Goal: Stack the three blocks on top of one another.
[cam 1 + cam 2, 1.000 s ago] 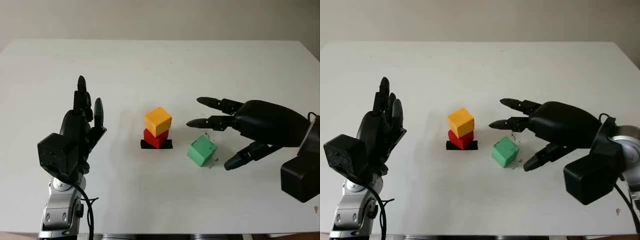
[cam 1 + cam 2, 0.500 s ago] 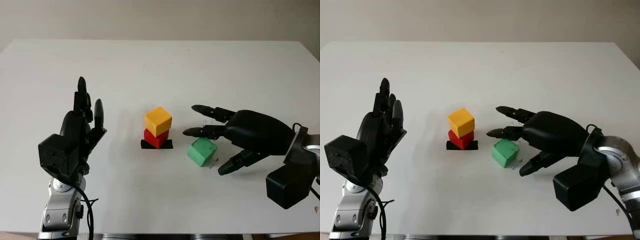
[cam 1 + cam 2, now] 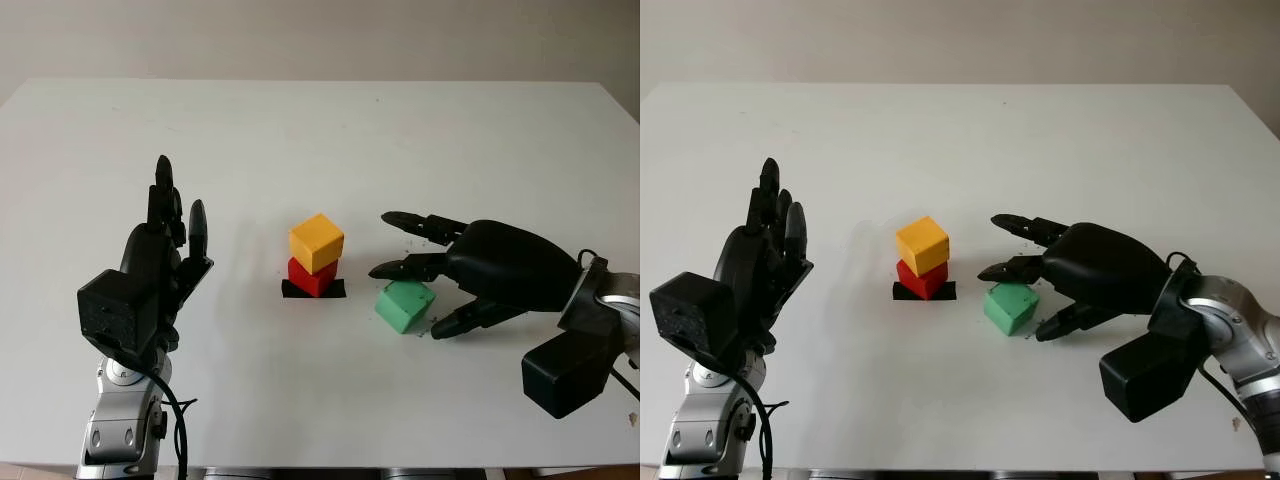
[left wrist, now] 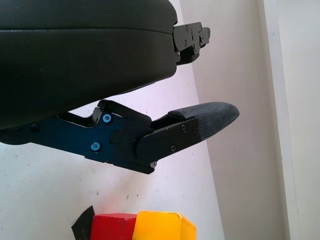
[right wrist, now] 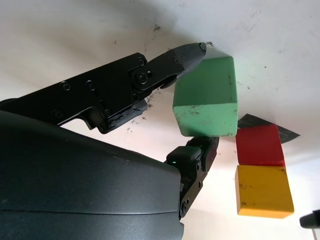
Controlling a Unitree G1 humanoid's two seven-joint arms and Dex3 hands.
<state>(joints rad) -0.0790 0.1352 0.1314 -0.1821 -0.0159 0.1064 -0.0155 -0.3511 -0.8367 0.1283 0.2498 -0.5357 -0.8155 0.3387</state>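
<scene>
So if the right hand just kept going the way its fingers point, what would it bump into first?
Probably the green block, already sitting between the right hand's fingers. Past that stands the yellow block on the red block, though depth is hard to judge.

The red block (image 3: 312, 277) is mostly covered by the yellow block (image 3: 316, 242) above it. The black patch (image 3: 313, 289) shows just its edges. Contact between the right hand (image 5: 195, 100) fingers and green block (image 5: 206, 97) is unclear.
</scene>
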